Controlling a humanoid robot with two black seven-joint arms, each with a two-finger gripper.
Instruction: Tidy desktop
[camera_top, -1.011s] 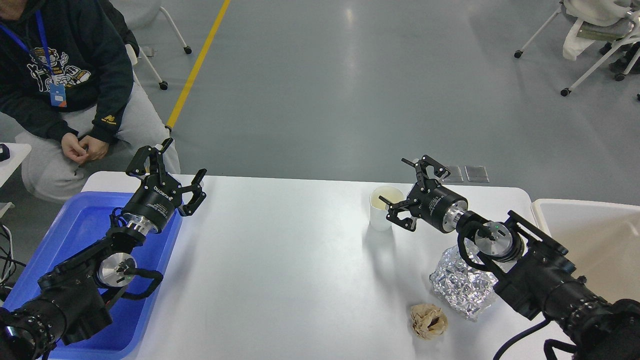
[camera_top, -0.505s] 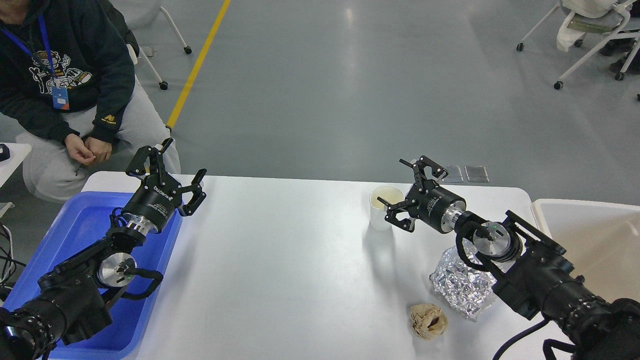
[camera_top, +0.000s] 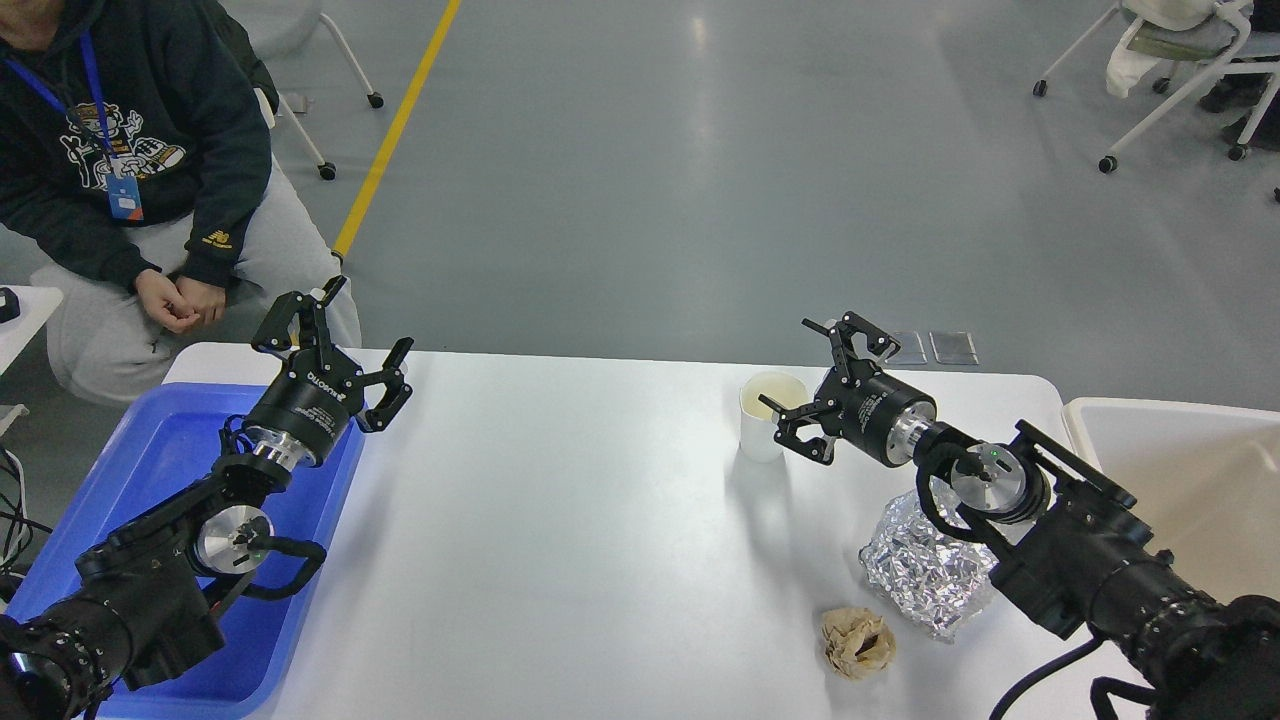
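white desktop filling the lower middle of the head view, rounded far corners showing. blue tray on its left end, beige bin just off its right edge. left gripper poised above the tray's far right corner, fingers spread wide, nothing between them. right gripper also spread apart and empty, pointing left, one lower finger just beside the rim of a white paper cup; touching or not, cannot tell. cup upright near the far edge, pale liquid or lining visible inside. crumpled foil lump near the right front, partly hidden under the right arm. brown crumpled paper ball just in front-left of the foil, close but apart. seated person in a dark hoodie beyond the far left corner, hands clasped. grey floor with a yellow line behind.
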